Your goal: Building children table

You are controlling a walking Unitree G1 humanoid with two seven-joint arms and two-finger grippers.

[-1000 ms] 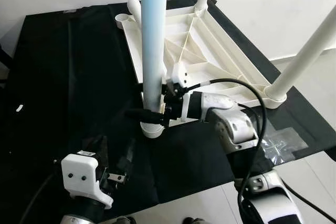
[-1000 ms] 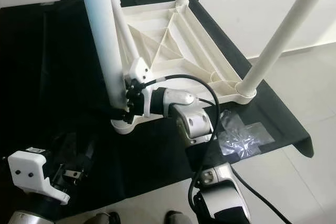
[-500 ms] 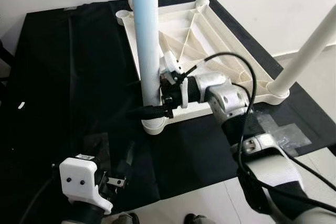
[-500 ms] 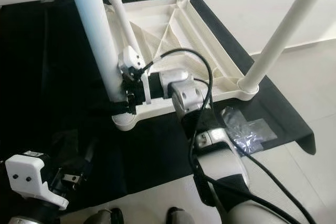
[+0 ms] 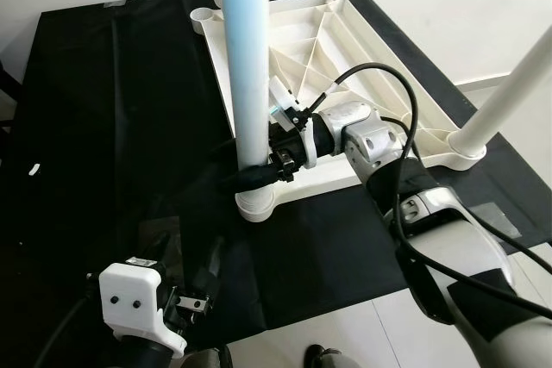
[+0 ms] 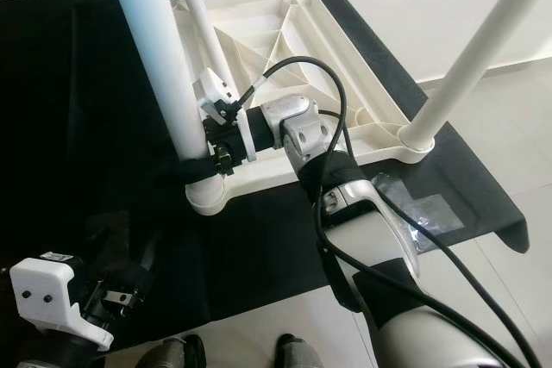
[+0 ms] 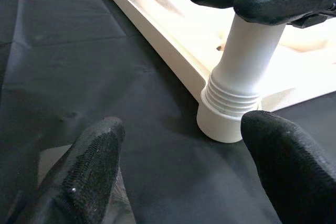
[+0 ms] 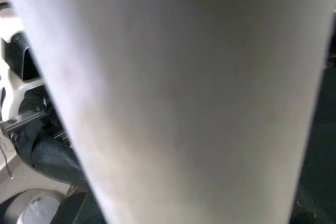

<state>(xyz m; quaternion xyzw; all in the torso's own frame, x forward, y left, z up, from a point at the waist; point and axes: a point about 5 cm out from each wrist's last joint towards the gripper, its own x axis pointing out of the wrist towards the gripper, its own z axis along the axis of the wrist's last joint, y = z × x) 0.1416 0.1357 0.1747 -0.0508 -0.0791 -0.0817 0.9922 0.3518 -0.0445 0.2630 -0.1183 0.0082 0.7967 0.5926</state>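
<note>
Gripping the pale blue leg (image 5: 247, 66) just above its socket, the right gripper (image 5: 259, 171) has its black fingers pinched around the tube. The leg stands upright in the near corner of the upturned white tabletop (image 5: 345, 66), which lies on the black cloth (image 5: 103, 127). Lower down, the left gripper (image 7: 178, 161) hangs with fingers (image 7: 92, 166) spread apart, near that corner.

Upturned white tabletop (image 5: 362, 66), upright screwed-in legs (image 5: 246, 58)
</note>
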